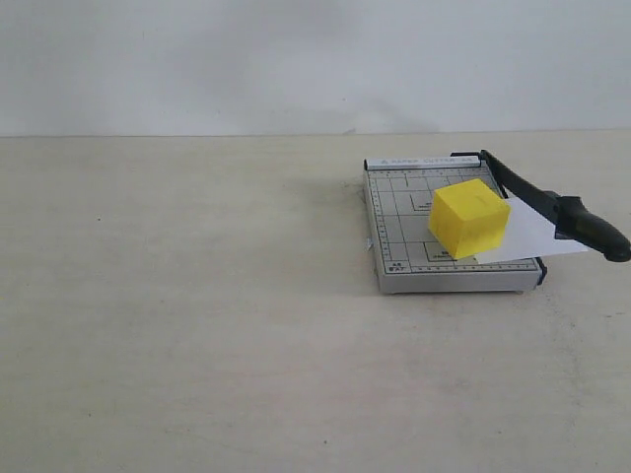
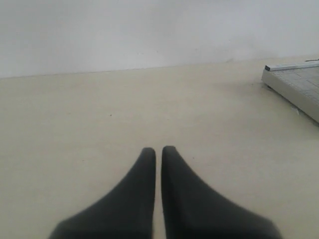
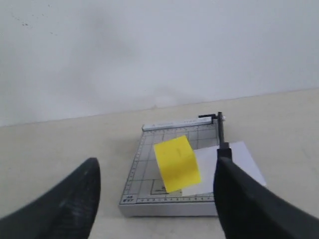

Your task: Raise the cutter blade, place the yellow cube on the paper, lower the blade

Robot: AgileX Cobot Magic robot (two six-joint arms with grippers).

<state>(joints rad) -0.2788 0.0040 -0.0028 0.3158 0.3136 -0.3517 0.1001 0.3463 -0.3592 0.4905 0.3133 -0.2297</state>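
Observation:
The yellow cube (image 1: pixel 469 218) sits on the grey gridded cutter board (image 1: pixel 394 227), partly on the white paper (image 1: pixel 537 235). The paper sticks out past the board's right edge, under the cutter blade (image 1: pixel 552 205). The blade slants up and away from that edge, its thick handle reaching past the board's front corner. Neither gripper shows in the exterior view. In the right wrist view my right gripper (image 3: pixel 158 164) is open and empty, back from the board's front edge, with the cube (image 3: pixel 177 163), paper (image 3: pixel 246 158) and blade (image 3: pixel 220 130) beyond it. My left gripper (image 2: pixel 158 149) is shut on nothing over bare table.
The board stands on a wide beige table (image 1: pixel 197 325) in front of a white wall. In the left wrist view only a corner of the cutter board (image 2: pixel 299 87) shows, far off to one side of that gripper.

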